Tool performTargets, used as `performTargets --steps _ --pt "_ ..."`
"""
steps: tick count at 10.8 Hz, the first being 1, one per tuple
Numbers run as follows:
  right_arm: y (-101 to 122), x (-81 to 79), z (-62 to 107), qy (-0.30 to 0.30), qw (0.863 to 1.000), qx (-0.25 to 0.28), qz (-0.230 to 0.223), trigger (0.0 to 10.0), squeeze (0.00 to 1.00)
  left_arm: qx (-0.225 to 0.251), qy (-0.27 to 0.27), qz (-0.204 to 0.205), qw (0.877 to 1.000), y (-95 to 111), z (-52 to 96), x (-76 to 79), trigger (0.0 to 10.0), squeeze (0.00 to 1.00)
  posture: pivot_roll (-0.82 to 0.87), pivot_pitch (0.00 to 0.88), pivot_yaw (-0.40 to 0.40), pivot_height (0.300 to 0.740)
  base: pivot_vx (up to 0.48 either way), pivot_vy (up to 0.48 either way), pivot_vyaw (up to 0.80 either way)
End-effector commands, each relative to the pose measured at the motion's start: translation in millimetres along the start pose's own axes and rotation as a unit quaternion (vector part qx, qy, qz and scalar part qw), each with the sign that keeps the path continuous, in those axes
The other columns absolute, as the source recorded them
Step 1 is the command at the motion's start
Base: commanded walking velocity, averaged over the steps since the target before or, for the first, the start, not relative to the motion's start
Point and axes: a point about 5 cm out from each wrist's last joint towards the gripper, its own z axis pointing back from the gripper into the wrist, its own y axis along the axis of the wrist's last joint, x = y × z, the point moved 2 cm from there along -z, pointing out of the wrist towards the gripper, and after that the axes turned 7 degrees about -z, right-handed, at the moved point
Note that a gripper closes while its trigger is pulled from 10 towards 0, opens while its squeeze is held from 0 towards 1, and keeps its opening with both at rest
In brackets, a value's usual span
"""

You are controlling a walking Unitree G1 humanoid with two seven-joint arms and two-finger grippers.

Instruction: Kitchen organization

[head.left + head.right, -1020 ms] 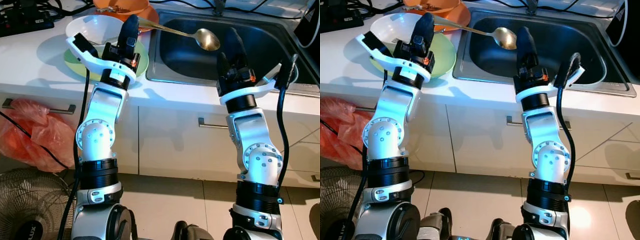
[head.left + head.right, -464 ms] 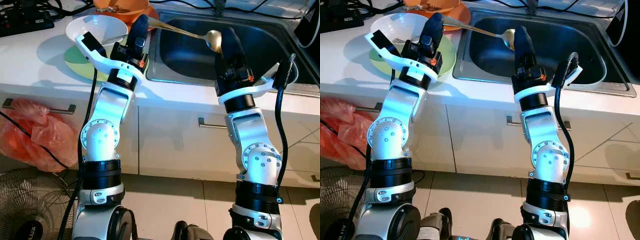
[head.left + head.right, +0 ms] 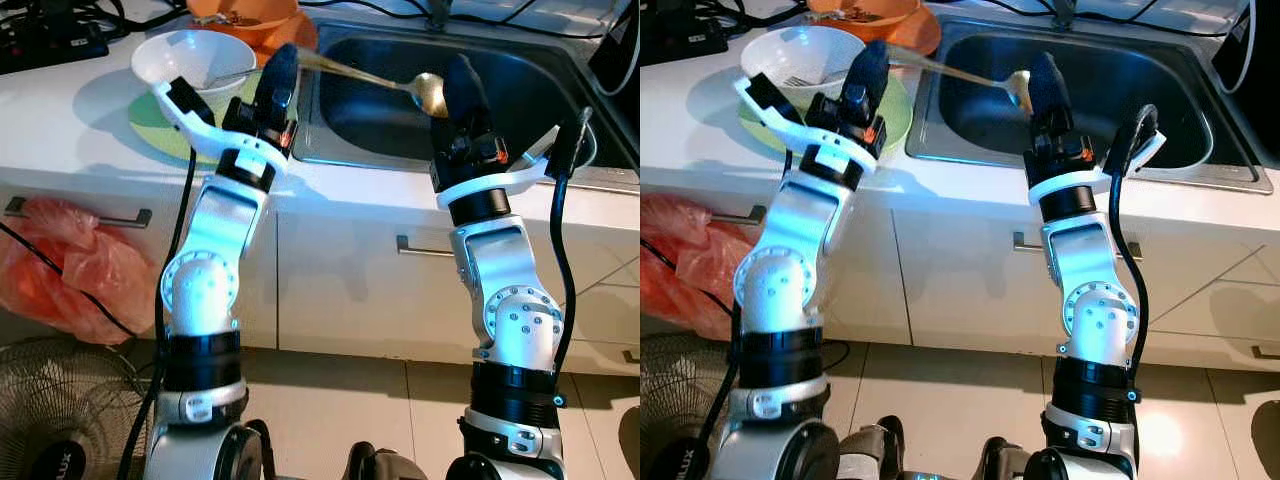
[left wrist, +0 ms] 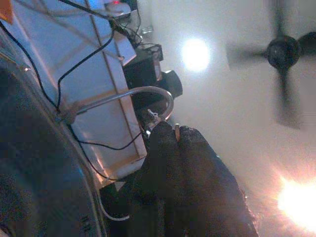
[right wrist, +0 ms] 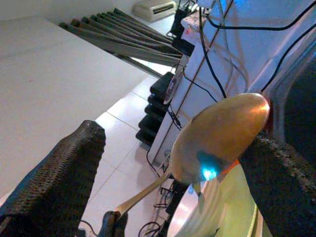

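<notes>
A gold spoon reaches across the steel sink, handle to the left. My left gripper is shut on the handle's end beside the sink's left rim; in the left wrist view its fingers press together with a sliver of gold handle between them. My right gripper is open above the sink's front edge. In the right wrist view the spoon's bowl lies between the right gripper's two fingers, close against the one on the other side.
A white bowl holding a fork stands on a green plate left of the sink, with an orange bowl behind. Black cables lie at the counter's back left. An orange plastic bag and a fan are below.
My left arm has carried the spoon to the right and slightly lower, so its bowl now sits between the right gripper's fingers. The right arm has barely moved.
</notes>
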Motion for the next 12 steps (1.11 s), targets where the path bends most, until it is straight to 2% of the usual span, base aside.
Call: performTargets --steps 1,7,8,9,12 --pt "-3.7 -9.9 -4.8 0.022 1.000 0.009 -0.018 10.0 0.00 -0.007 0.001 0.078 0.997 -31.9 3.8 8.8 10.0 0.00 0.10 0.169 -0.065 0.740 0.000 0.000 0.00" --pt "-2.4 -8.0 -4.5 0.017 1.000 0.012 -0.015 10.0 0.00 -0.014 0.007 0.085 0.996 -39.6 3.0 7.3 10.0 0.00 0.10 0.171 -0.066 0.740 0.000 0.000 0.00" --pt "-1.3 -6.7 -4.5 0.013 1.000 0.015 -0.015 4.5 0.00 -0.016 0.008 0.085 0.996 -40.0 5.1 7.5 10.0 0.00 0.10 0.172 -0.066 0.740 0.000 0.000 0.00" --pt "-0.8 -6.0 -4.7 0.012 1.000 0.018 -0.016 0.0 0.00 -0.017 0.008 0.086 0.996 -40.8 6.6 7.6 10.0 0.00 0.10 0.171 -0.066 0.740 0.000 0.000 0.00" --pt "1.1 -5.5 -5.2 0.010 1.000 0.024 -0.017 0.0 0.00 -0.014 0.008 0.085 0.996 -39.6 8.6 8.4 10.0 0.00 0.10 0.172 -0.067 0.740 0.000 0.000 0.00"
